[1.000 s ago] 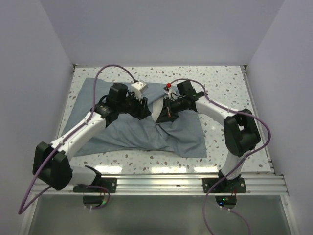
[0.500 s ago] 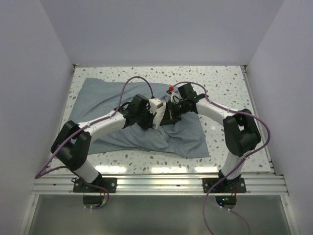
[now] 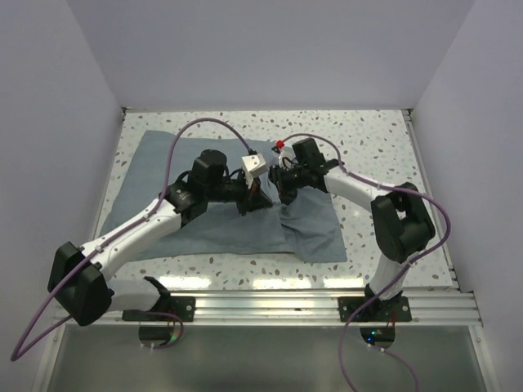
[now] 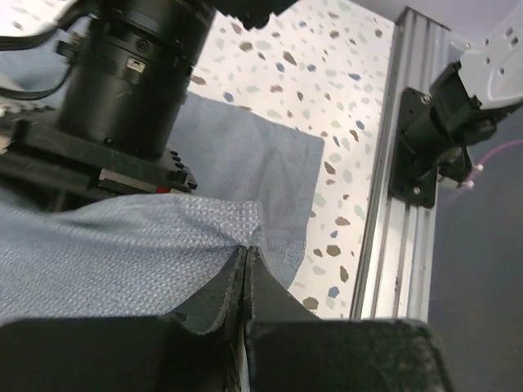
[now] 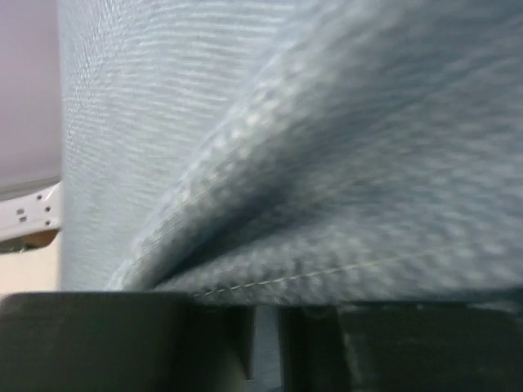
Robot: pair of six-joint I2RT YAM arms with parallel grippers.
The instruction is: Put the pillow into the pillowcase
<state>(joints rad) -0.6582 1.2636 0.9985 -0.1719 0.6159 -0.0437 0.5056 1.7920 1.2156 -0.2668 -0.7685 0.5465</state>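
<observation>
- A robot lab cell: a closed-in test bench, nothing homely about it.
- Plain pale walls (image 3: 270, 49) box in three sides of a speckled table (image 3: 368, 135).
- A slotted aluminium rail (image 3: 270, 306) runs along the near edge, and both arm bases are bolted to it.
- The left arm (image 3: 135, 229) and right arm (image 3: 355, 186), white and black, trail loose purple cables (image 3: 204, 122).
</observation>
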